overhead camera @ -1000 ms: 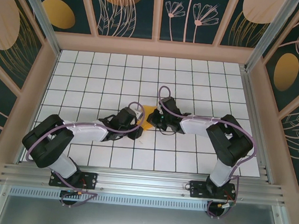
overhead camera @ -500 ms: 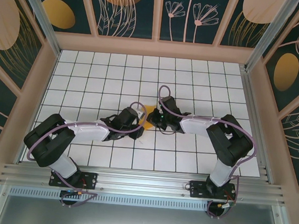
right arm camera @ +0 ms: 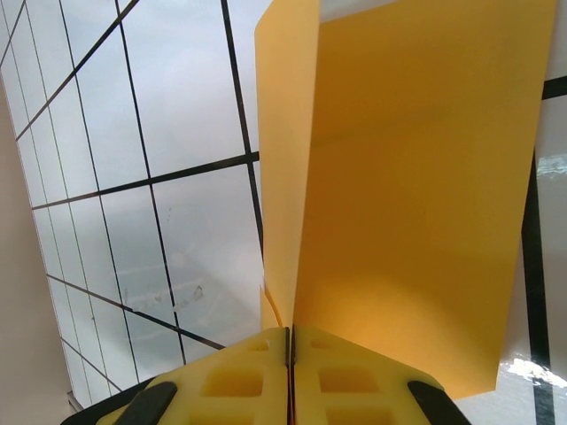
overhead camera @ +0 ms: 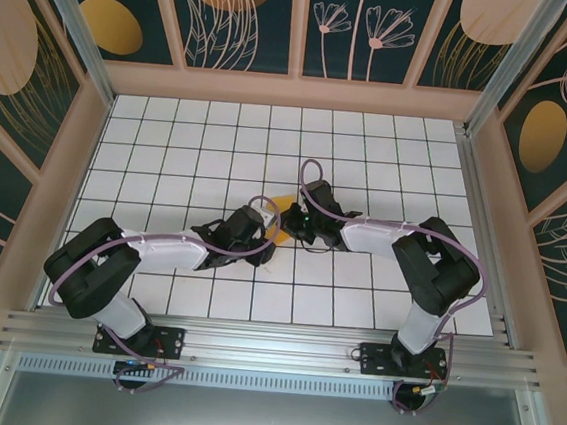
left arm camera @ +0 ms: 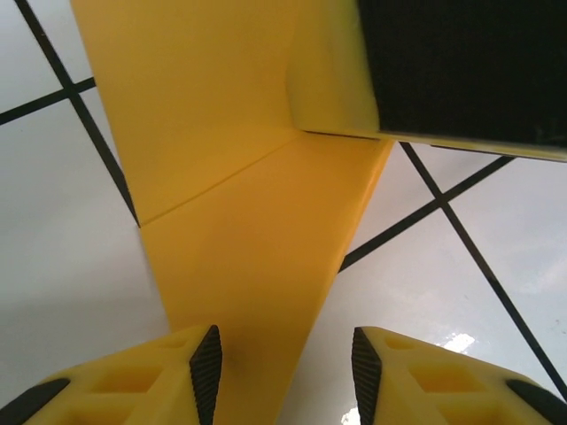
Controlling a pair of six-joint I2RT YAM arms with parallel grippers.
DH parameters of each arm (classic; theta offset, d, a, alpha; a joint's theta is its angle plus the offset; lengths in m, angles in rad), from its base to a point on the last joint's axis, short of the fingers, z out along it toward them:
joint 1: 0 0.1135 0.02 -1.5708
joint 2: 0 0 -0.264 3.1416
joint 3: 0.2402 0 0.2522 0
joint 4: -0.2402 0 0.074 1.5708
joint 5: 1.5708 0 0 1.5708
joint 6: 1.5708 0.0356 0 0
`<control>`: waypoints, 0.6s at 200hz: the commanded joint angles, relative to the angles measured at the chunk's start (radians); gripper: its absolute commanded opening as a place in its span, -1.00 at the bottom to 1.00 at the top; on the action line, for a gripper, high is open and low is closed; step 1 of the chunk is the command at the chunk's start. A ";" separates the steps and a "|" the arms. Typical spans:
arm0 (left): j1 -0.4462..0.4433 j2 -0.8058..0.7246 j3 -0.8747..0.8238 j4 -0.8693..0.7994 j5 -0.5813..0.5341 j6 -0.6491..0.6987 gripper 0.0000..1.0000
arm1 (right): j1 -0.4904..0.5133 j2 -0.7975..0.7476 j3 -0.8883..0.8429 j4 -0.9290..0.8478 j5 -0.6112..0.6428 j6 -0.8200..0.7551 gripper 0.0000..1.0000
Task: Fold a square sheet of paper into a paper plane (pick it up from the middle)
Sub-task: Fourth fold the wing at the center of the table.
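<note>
The right gripper (right arm camera: 290,350) has its two yellow fingers pressed flat together, pinching the lower edge of the folded sheet of paper (right arm camera: 416,195). In the right wrist view the orange-yellow sheet rises straight ahead of that gripper. A wide panel spreads ahead and to its right, and a narrower flap stands just left of the pinch line, the two meeting at a crease that runs down into the closed fingers. The white tiled tabletop (overhead camera: 220,146) lies beyond the paper on both sides of the gripper.

The left gripper (left arm camera: 283,363) has its jaws spread, with a clear gap between the black pads (left arm camera: 205,367). The sheet comes down from ahead of this gripper and narrows into that gap, lying close beside the left-hand pad and well off the right-hand one; whether it touches the left pad I cannot tell. A diagonal crease crosses the paper just ahead of the fingers. Further ahead and to the right, the yellow-and-black finger of the right gripper sits against the upper part of the sheet.

From above, the two grippers face each other near the middle of the tabletop. The paper shows as a small orange-yellow shape between them, just beyond the left gripper's tips and just beside the right gripper's.
</note>
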 commanded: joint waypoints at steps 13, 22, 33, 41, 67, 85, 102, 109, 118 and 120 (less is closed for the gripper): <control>-0.005 0.026 0.006 -0.014 -0.048 0.011 -0.25 | 0.002 -0.020 0.028 -0.030 -0.002 0.002 -0.80; -0.005 0.027 0.007 -0.012 -0.049 0.011 -0.32 | 0.002 -0.020 0.030 -0.029 -0.004 0.001 -0.80; -0.005 0.030 0.007 -0.009 -0.048 0.009 -0.38 | 0.002 -0.018 0.030 -0.027 -0.007 0.000 -0.80; -0.005 0.033 0.007 -0.009 -0.049 0.008 -0.40 | 0.003 -0.017 0.031 -0.027 -0.007 0.001 -0.80; -0.004 0.038 0.004 -0.009 -0.064 0.007 -0.49 | 0.003 -0.017 0.032 -0.027 -0.009 -0.001 -0.80; -0.004 0.039 0.004 -0.008 -0.061 0.007 -0.52 | 0.003 -0.016 0.033 -0.030 -0.008 -0.001 -0.80; -0.005 0.039 0.004 -0.006 -0.058 0.007 -0.59 | 0.004 -0.016 0.032 -0.030 -0.007 -0.001 -0.80; -0.004 0.041 0.003 -0.005 -0.058 0.007 -0.63 | 0.004 -0.014 0.032 -0.031 -0.007 -0.003 -0.80; -0.005 0.042 0.004 -0.006 -0.058 0.007 -0.66 | 0.004 -0.015 0.034 -0.033 -0.006 -0.005 -0.80; -0.005 0.042 0.004 -0.006 -0.059 0.006 -0.66 | 0.004 -0.016 0.034 -0.033 -0.007 -0.005 -0.80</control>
